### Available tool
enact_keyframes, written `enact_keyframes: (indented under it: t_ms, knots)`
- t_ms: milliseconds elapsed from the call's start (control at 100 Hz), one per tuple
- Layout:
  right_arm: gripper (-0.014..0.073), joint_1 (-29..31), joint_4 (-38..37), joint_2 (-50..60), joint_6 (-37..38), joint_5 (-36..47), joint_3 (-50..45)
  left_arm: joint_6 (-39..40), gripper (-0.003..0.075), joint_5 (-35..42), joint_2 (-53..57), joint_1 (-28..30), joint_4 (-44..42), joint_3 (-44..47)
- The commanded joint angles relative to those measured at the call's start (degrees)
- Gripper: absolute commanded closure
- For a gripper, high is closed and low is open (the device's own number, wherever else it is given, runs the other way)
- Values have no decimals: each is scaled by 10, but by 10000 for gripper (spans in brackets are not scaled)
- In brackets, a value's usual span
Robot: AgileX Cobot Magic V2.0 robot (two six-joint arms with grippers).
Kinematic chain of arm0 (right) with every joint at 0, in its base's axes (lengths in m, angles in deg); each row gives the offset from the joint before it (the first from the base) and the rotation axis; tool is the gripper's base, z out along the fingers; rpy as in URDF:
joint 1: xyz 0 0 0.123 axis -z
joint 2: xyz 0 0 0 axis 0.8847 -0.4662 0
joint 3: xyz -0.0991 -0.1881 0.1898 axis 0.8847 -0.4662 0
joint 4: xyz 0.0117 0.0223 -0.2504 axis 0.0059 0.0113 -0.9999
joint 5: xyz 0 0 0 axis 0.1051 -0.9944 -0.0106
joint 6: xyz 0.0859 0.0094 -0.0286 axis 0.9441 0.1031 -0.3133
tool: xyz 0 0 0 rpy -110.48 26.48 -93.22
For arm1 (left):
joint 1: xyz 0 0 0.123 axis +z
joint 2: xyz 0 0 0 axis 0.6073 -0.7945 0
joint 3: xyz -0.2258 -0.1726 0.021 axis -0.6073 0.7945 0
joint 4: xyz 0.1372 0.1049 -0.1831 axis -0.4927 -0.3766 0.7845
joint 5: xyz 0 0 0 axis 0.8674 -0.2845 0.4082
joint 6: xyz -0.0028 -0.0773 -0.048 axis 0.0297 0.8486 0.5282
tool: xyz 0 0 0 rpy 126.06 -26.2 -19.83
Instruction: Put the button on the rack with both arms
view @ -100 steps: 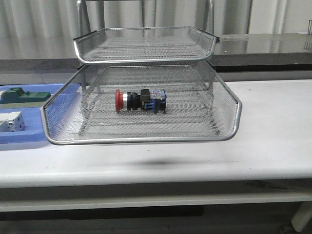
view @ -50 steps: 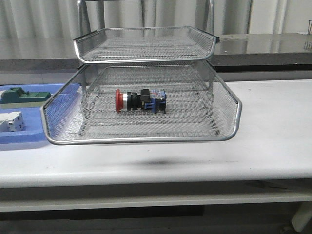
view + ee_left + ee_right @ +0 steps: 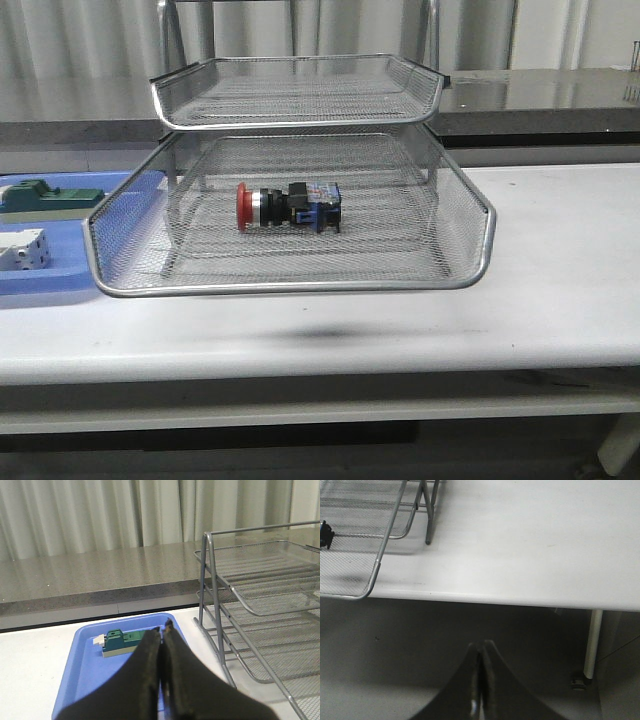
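The button point(image 3: 288, 207), with red cap, silver collar, black body and blue end block, lies on its side in the middle of the bottom tray of the wire-mesh rack point(image 3: 300, 287). Neither arm shows in the front view. My left gripper point(image 3: 162, 629) is shut and empty, held above the blue tray point(image 3: 85, 672), to the left of the rack point(image 3: 260, 610). My right gripper point(image 3: 481, 645) is shut and empty, above and in front of the table's front edge, off the rack's right corner point(image 3: 375, 575). A dark tip of the button point(image 3: 325, 534) shows in the right wrist view.
A flat blue tray point(image 3: 45, 285) stands left of the rack and holds a green block point(image 3: 45, 196) and a white block point(image 3: 22, 250). The green block point(image 3: 120, 641) also shows in the left wrist view. A grey counter point(image 3: 560, 100) runs behind the table. A table leg point(image 3: 591, 640) stands at the right.
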Motion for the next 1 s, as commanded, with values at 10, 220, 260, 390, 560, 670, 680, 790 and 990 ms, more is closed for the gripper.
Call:
enact_keyframes:
  t_ms: [10,220,260,390,560,670,680,790,990]
  knots:
    - [662,0,20,-3,-1,49,19,5,741,50,-3,2,6,-16]
    - [662,0,95,-46,-1,82,19,5,741,50,-3,2,6,-16]
    - [662,0,111,-64,-1,86,19,5,741,50,-3,2,6,-16]
    - [662,-2,173,-125,-11,96,19,5,741,50,-3,2,6,-16]
    - [662,-2,257,-210,-71,111,19,5,741,50,-3,2,6,-16]
    - [660,-4,288,-262,-96,119,19,5,741,50,-3,2,6,-16]
    - [660,-4,290,-268,-97,119,19,5,741,50,-3,2,6,-16]
    - [660,-20,291,-315,-98,129,19,5,741,50,-3,2,6,-16]
    - [660,-88,291,-382,-98,182,19,5,741,50,-3,2,6,-16]
